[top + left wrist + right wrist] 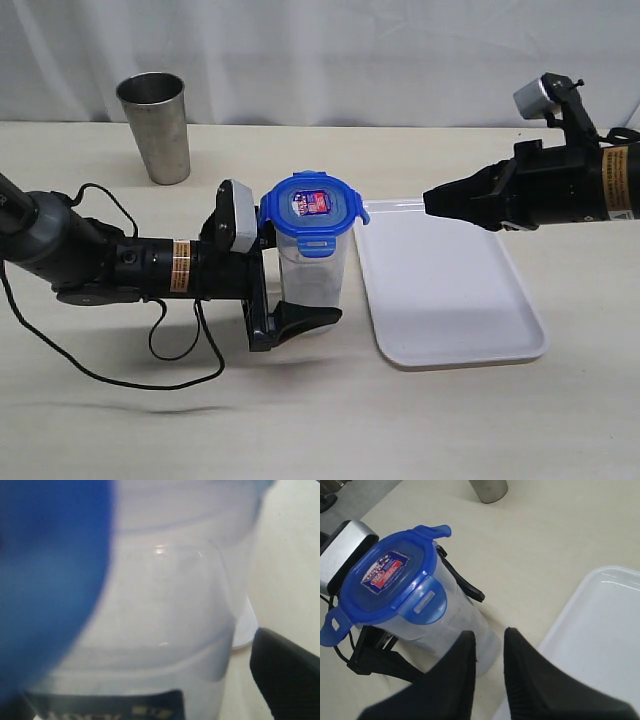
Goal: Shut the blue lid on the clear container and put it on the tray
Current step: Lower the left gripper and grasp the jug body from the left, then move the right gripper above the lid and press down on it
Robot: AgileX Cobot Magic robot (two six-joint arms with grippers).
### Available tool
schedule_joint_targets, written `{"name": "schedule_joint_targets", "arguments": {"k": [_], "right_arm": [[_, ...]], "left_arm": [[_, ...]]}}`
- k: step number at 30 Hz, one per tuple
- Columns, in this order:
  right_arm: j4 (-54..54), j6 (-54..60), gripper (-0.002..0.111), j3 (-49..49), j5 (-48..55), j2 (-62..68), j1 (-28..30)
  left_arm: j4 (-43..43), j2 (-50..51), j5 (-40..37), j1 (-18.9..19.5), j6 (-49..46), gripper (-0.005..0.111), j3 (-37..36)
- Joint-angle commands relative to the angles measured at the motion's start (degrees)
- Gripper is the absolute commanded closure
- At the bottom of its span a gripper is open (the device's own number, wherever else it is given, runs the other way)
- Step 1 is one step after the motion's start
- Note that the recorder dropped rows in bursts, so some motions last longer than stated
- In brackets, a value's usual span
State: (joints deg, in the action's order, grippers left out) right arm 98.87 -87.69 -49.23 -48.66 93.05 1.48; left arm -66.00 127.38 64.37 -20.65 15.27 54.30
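Clear container (308, 265) is bracketed by the left end effector (318, 282), whose jaws are spread wide on either side of its lower body; contact cannot be confirmed. It is stood upright on the tabletop (400, 420) at the centre of the frame, just left of the tray (450, 300) and not on it. The blue lid (312, 212) is seated on its rim, with one tab folded down and others flared out. The right end effector (432, 203), narrowly parted and empty, is held above the tray's far edge at right. A steel cup (157, 125) is seen at upper left.

Blurred blue lid (50, 570) in left wrist view
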Motion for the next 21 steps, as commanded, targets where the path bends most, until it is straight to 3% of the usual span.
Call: {"name": "schedule_joint_targets", "arguments": {"k": [1,15,17,21], "right_arm": [[-0.5,-0.6,0.087,0.2,-0.7,-0.5,0.4],[-3.9,-3.1,0.087,0.2,-0.7,-0.5,0.4],[-4.3,-3.0,0.082,0.0,-0.7,-0.5,0.4],[-5.3,-3.4,0.071,-1.1,-1.2,-0.6,0.4]], "left_arm": [[0.6,0.1,0.6,-0.2,-0.3,0.011,0.2],[1.9,0.1,3.8,-0.2,-0.5,0.012,0.2],[2.0,0.1,3.4,-0.2,-0.5,0.020,0.2],[1.9,0.1,3.2,-0.2,-0.5,0.048,0.2]]}}
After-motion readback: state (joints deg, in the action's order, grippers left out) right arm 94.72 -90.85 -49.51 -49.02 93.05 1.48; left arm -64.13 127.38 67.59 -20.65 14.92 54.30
